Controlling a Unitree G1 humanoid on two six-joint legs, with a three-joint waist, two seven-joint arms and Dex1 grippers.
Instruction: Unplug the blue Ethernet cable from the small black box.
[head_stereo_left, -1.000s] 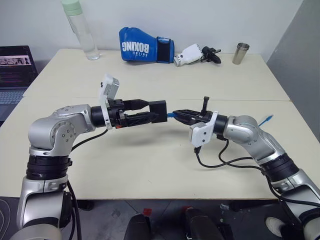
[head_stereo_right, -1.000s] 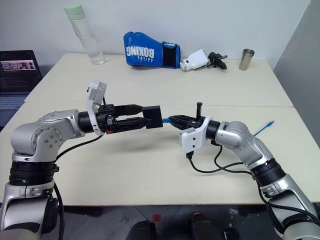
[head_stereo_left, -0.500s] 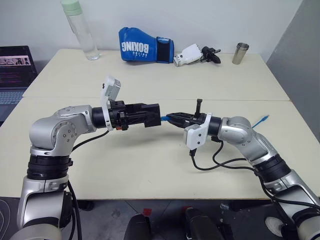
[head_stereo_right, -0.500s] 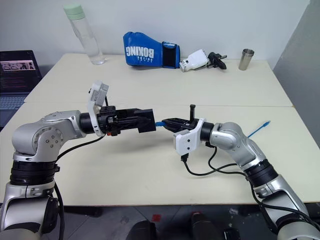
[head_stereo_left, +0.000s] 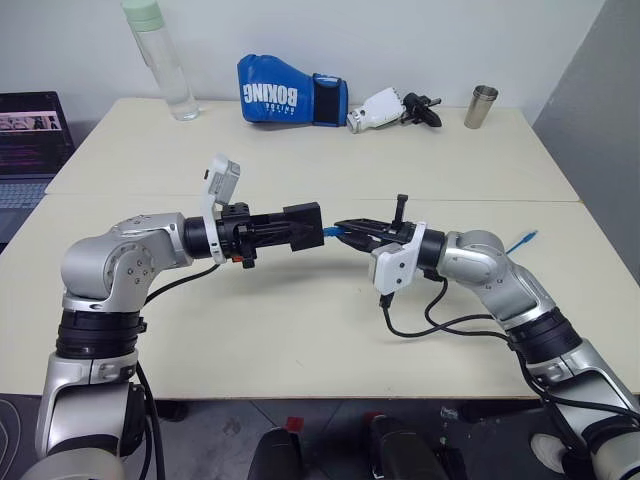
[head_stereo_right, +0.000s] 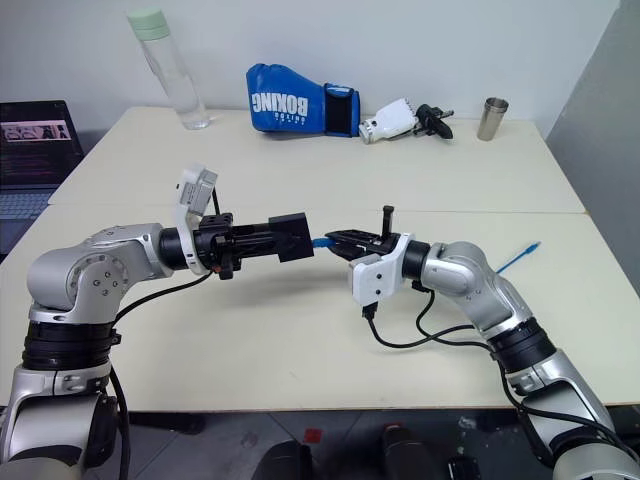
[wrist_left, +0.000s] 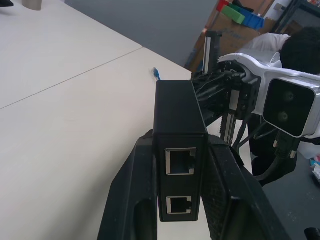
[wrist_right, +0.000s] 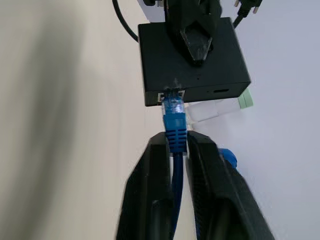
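Above the near half of the cream table (head_stereo_left: 300, 330), held in the air between the two arms: small black box (head_stereo_left: 302, 224), clamped flat between the fingers of the left gripper (head_stereo_left: 285, 228), which is closed only as far as its sides allow; two empty ports on the wrist-facing edge (wrist_left: 179, 161). At the box's far edge: blue Ethernet cable (wrist_right: 174, 131), plug still seated in the port, boot flanked by the fingers of the right gripper (head_stereo_left: 345, 229); fingers close about the boot, whether pressing it or slightly slack cannot be told. Cable running back along the right arm, free plug end (head_stereo_left: 527, 238) lying on the table toward the right edge. Along the far side of the table, well apart: clear water bottle (head_stereo_left: 160, 62), blue boxing glove (head_stereo_left: 290, 92), white-and-black spare gripper (head_stereo_left: 392, 108), metal cup (head_stereo_left: 481, 106). At the left edge: laptop (head_stereo_left: 30, 135).
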